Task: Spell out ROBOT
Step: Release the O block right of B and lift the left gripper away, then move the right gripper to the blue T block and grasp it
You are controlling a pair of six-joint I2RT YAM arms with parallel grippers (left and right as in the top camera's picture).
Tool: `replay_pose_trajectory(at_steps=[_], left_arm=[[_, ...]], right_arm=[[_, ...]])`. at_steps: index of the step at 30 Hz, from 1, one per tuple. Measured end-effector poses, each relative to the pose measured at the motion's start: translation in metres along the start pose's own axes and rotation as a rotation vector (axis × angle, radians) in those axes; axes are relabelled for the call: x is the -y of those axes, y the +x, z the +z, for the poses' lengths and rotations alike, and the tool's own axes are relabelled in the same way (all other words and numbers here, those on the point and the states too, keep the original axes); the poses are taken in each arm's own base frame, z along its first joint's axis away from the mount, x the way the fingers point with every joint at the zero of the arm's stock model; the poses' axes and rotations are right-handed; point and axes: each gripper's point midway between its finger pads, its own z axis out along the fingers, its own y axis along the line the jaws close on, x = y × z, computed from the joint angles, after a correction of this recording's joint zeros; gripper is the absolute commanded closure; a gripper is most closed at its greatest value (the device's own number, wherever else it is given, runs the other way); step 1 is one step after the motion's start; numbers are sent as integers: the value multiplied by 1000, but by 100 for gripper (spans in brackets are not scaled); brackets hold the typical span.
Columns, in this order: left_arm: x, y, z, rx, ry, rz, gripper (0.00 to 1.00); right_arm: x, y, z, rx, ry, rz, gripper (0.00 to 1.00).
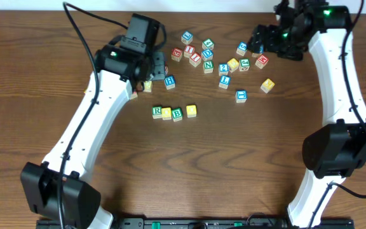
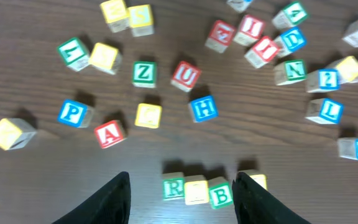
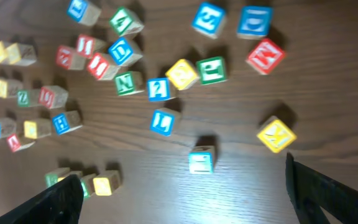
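While the overhead view is being read, four blocks are being shown in a row near the middle of the bench [image 1: 56, 25]: a green R [image 1: 157, 112], a yellow block [image 1: 166, 114], a green B [image 1: 177, 114] and a second yellow block [image 1: 191, 111]. Only the T is judged to be missing. The left end effector [image 1: 159, 69] is being held over loose blocks just far of the row, and the right end effector [image 1: 259, 43] over the far right of the scatter.

In the left wrist view, the left end effector [image 2: 182, 186] is being held spread with nothing pinched, and the row is lying under its gap. A green-lettered block [image 2: 73, 53] at the far left is being read as a possible T, though this cannot be confirmed.

In the right wrist view, the right end effector [image 3: 182, 171] is likewise being held wide and empty. A lone blue-lettered block [image 3: 201, 160] is lying near it, its letter too blurred to name.

For the step to be done well, the T is best confirmed before any descent. The fingers are best lowered astride two free faces, clear of neighbours. The block is then best set just right of the second yellow block, without the row being nudged.
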Motion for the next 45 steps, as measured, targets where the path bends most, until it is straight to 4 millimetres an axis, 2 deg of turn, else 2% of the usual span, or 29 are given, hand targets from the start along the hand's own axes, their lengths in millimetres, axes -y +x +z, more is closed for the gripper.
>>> replay_pose_trajectory(at_steps=[3, 8, 10, 12, 14, 17, 19, 21, 25, 27, 29, 31, 32, 33, 36, 38, 45], left_arm=[[-16, 3, 1, -25, -27, -22, 48], [-43, -5, 2, -16, -59, -77, 48], [-51, -7, 2, -14, -68, -94, 48], [-58, -9, 2, -13, -77, -109, 48], [-63, -10, 2, -12, -83, -118, 48], [-70, -11, 2, -11, -91, -133, 48], [-72, -11, 2, -12, -93, -137, 48], [-72, -11, 2, -13, -94, -137, 48], [-72, -10, 2, -14, -94, -137, 48], [-72, -10, 2, -17, -95, -137, 48], [-72, -9, 2, -19, -96, -137, 48], [-73, -9, 2, -21, -96, -137, 48], [-73, -9, 2, -20, -96, -137, 48], [-73, -9, 2, -20, -96, -137, 48], [-72, -9, 2, -20, -96, -137, 48], [-73, -9, 2, -21, -96, -137, 47], [-73, -9, 2, -20, -96, -137, 48]], right_arm=[[-19, 5, 5, -12, -18, -36, 5], [-76, 15, 19, 4, -25, -156, 9], [-89, 20, 23, 13, 16, -171, 12], [-90, 23, 25, 14, 55, -164, 16], [-84, 27, 24, 3, 91, -142, 18], [-59, 54, 20, -109, 191, -99, 24], [-50, 64, 21, -157, 233, -88, 33], [-43, 70, 28, -187, 259, -77, 36], [-22, 89, 61, -260, 325, -4, 37], [-6, 95, 74, -268, 373, 64, 46], [10, 96, 82, -253, 406, 127, 64], [29, 84, 94, -193, 405, 193, 74], [36, 76, 103, -156, 386, 206, 89], [40, 73, 106, -143, 378, 216, 97], [41, 67, 123, -100, 330, 204, 99], [33, 70, 136, -93, 285, 186, 99], [28, 93, 149, -152, 265, 161, 99]])
